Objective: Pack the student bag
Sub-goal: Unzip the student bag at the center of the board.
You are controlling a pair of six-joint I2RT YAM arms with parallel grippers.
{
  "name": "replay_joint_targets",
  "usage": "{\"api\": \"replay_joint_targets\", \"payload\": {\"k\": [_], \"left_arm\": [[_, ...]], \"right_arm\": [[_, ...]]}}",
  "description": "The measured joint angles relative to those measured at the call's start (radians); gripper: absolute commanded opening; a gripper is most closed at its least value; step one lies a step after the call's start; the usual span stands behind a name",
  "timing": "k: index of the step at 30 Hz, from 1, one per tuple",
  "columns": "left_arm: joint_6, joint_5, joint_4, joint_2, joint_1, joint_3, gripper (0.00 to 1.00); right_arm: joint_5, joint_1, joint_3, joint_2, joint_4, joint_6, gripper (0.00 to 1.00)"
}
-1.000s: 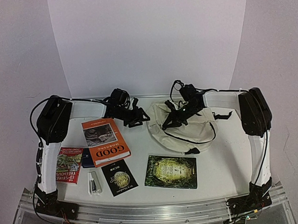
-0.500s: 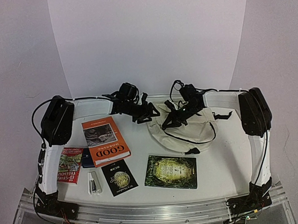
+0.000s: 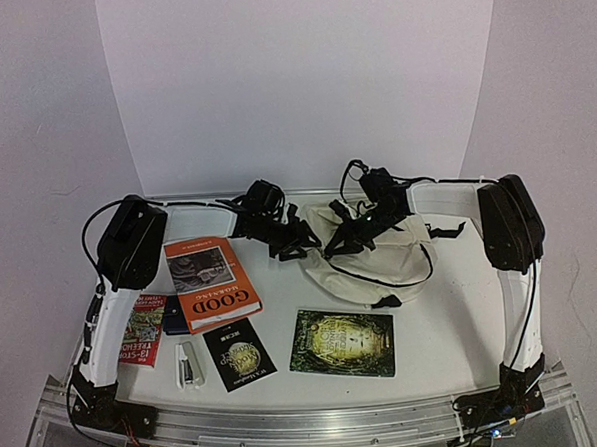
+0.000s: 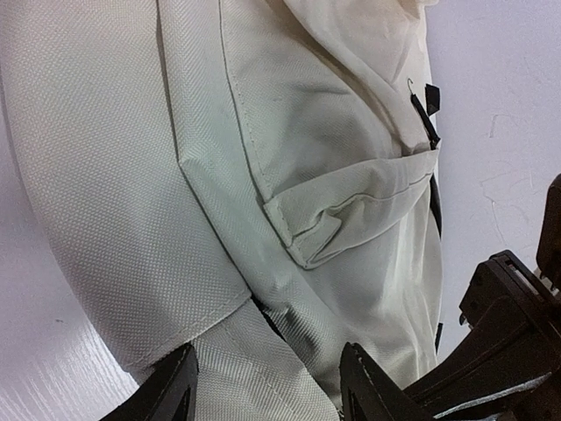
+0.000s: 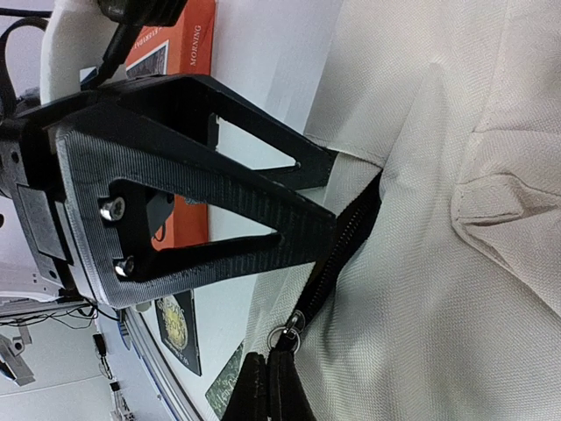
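The student bag (image 3: 381, 264) is a cream fabric backpack lying at the back right of the table. It fills the left wrist view (image 4: 263, 175) and the right side of the right wrist view (image 5: 438, 263). My left gripper (image 3: 297, 241) is at the bag's left edge. It is open (image 4: 267, 396), with a fold of bag fabric lying between its fingers. My right gripper (image 3: 338, 247) rests on the bag's top and is shut (image 5: 267, 386) on the black zipper pull, just below the metal ring (image 5: 287, 338). One left finger (image 5: 263, 202) touches the zipper line.
An orange book (image 3: 211, 280) lies left of the bag, with a red book (image 3: 139, 327) and a dark blue item (image 3: 175, 315) beside it. A white stapler (image 3: 189, 364), a small black book (image 3: 237, 353) and a dark green book (image 3: 343, 342) lie near the front.
My left arm has swung right from the back left, bringing its gripper to the bag's left edge. The right gripper has stayed put on the zipper pull.
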Motion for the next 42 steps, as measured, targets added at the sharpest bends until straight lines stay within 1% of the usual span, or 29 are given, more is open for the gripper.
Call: {"api": "replay_joint_targets", "payload": {"k": [3,5,11,14,16,20,21,25,30,34,42], "left_arm": [[-0.009,0.001,0.000,0.006,-0.006,0.000,0.54],[-0.015,0.001,0.000,0.011,-0.010,0.002,0.52],[-0.027,0.005,-0.001,0.033,-0.016,0.022,0.33],[-0.035,0.008,-0.001,0.049,-0.016,0.045,0.27],[-0.044,0.011,0.001,0.057,-0.016,0.055,0.20],[-0.049,0.020,0.002,0.069,-0.017,0.066,0.03],[-0.047,0.021,0.003,0.069,-0.017,0.066,0.00],[-0.065,0.021,0.011,0.070,-0.016,0.064,0.00],[-0.083,0.026,0.059,0.068,-0.008,0.021,0.00],[-0.097,0.026,0.101,0.056,0.005,-0.032,0.00],[-0.120,0.046,0.143,0.010,0.045,-0.082,0.00]], "right_arm": [[-0.001,0.000,-0.001,0.000,0.000,0.000,0.00],[-0.003,0.001,-0.003,0.000,0.000,0.000,0.00],[-0.010,0.009,-0.008,0.000,0.000,0.000,0.00],[-0.012,0.013,-0.008,0.000,0.000,0.000,0.00],[-0.012,0.014,-0.008,0.000,0.000,0.000,0.00],[-0.014,0.016,-0.008,0.000,0.000,0.000,0.00],[-0.014,0.016,-0.008,0.000,0.000,-0.001,0.00],[-0.014,0.016,-0.023,0.000,0.003,-0.004,0.00],[-0.012,0.015,-0.076,-0.014,0.010,-0.019,0.00],[-0.011,0.005,-0.120,-0.052,0.004,-0.038,0.00],[-0.013,-0.039,-0.174,-0.134,-0.015,-0.079,0.00]]}}
